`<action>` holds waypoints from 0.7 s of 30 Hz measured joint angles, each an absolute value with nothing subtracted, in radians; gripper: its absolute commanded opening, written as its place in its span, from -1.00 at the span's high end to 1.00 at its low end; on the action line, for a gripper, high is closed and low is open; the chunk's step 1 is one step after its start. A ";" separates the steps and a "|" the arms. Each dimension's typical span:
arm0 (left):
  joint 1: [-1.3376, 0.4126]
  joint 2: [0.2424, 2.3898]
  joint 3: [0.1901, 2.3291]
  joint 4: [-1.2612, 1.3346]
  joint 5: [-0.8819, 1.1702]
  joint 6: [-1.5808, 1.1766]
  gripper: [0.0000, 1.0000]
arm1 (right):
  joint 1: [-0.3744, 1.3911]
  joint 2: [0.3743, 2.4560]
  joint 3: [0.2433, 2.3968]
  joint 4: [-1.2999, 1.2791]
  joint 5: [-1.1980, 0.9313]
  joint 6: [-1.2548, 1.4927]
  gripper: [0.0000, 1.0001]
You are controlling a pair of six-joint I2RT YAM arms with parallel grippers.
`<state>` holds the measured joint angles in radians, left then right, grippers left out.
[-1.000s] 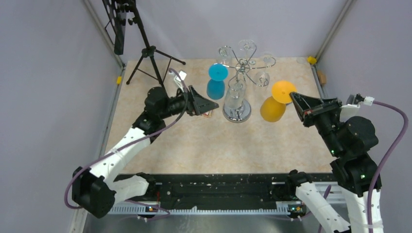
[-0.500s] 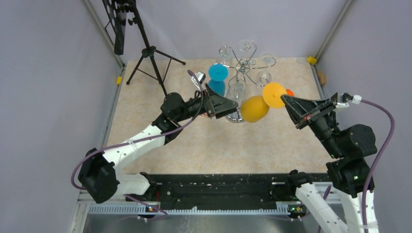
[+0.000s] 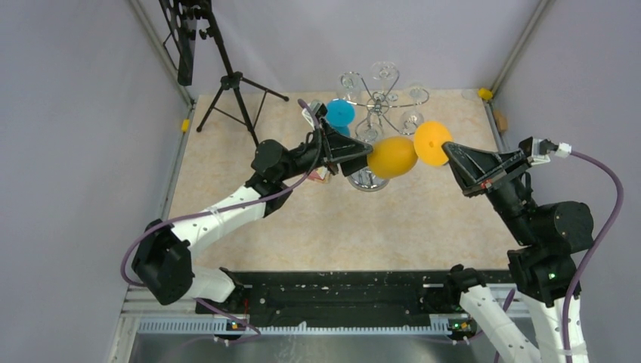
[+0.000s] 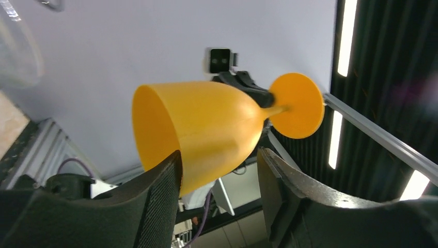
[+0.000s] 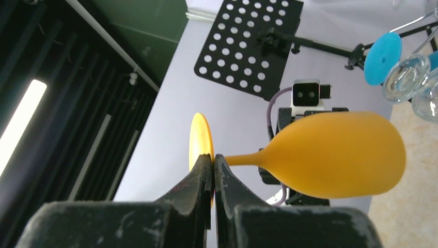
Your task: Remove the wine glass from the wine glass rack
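The orange wine glass (image 3: 391, 156) hangs tilted, mouth down, in the air in front of the chrome wine glass rack (image 3: 382, 102), clear of its arms. My right gripper (image 3: 447, 149) is shut on the glass's foot disc (image 5: 199, 139), pinching its rim next to the stem; in the right wrist view the gripper (image 5: 214, 157) holds the bowl (image 5: 335, 155) out to the right. My left gripper (image 3: 366, 151) is open, its jaws on either side of the bowl's mouth end (image 4: 217, 129). In the left wrist view (image 4: 219, 155) one finger (image 4: 165, 191) touches the bowl; the other stands apart.
A blue glass (image 3: 340, 113) and several clear glasses (image 3: 384, 72) hang on the rack, whose disc base (image 3: 368, 181) stands just behind the orange bowl. A black tripod (image 3: 234, 83) with a perforated plate (image 5: 248, 41) stands at the back left. Grey walls close three sides.
The right gripper has swung the orange glass from hanging upright beside the rack to hanging tilted, and raised it a little. The left arm has reached right until its open jaws flank the bowl.
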<state>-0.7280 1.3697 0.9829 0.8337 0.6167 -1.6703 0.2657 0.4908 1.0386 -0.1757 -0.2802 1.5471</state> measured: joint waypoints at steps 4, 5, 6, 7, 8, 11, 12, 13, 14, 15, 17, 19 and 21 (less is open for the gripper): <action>-0.727 1.427 1.002 0.986 0.640 -1.763 0.13 | 0.266 0.470 0.972 -0.134 -0.283 1.589 1.00; -0.727 1.437 1.002 1.012 0.642 -1.787 0.19 | 0.266 0.461 0.949 -0.129 -0.281 1.602 1.00; -0.726 1.445 1.002 1.033 0.644 -1.806 0.23 | 0.266 0.450 0.923 -0.121 -0.276 1.615 1.00; -0.725 1.451 1.002 1.053 0.644 -1.822 0.27 | 0.266 0.440 0.902 -0.119 -0.269 1.629 1.00; -0.723 1.454 1.002 1.067 0.646 -1.839 0.30 | 0.266 0.432 0.888 -0.120 -0.261 1.637 1.00; -0.723 1.454 1.002 1.106 0.652 -1.867 0.37 | 0.266 0.409 0.858 -0.126 -0.237 1.655 1.00; -0.723 1.454 1.003 1.115 0.656 -1.872 0.38 | 0.266 0.403 0.854 -0.130 -0.232 1.659 1.00; -0.723 1.454 1.005 1.119 0.659 -1.876 0.39 | 0.266 0.396 0.847 -0.130 -0.228 1.662 1.00; -0.723 1.454 1.008 1.122 0.662 -1.879 0.39 | 0.266 0.390 0.841 -0.131 -0.222 1.665 1.00; -0.723 1.454 1.010 1.122 0.665 -1.880 0.39 | 0.266 0.386 0.837 -0.130 -0.218 1.666 1.00; -0.723 1.453 1.014 1.122 0.668 -1.880 0.38 | 0.266 0.375 0.825 -0.136 -0.202 1.671 1.00; -0.723 1.451 1.014 1.122 0.673 -1.879 0.32 | 0.266 0.371 0.824 -0.144 -0.191 1.673 1.00; -0.723 1.448 1.014 1.121 0.679 -1.879 0.31 | 0.266 0.365 0.824 -0.148 -0.182 1.673 1.00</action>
<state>-0.7235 1.4483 1.0138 1.1210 0.6788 -1.8790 0.2661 0.3653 0.8242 -0.1478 -0.1822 1.6726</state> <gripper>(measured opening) 0.335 0.017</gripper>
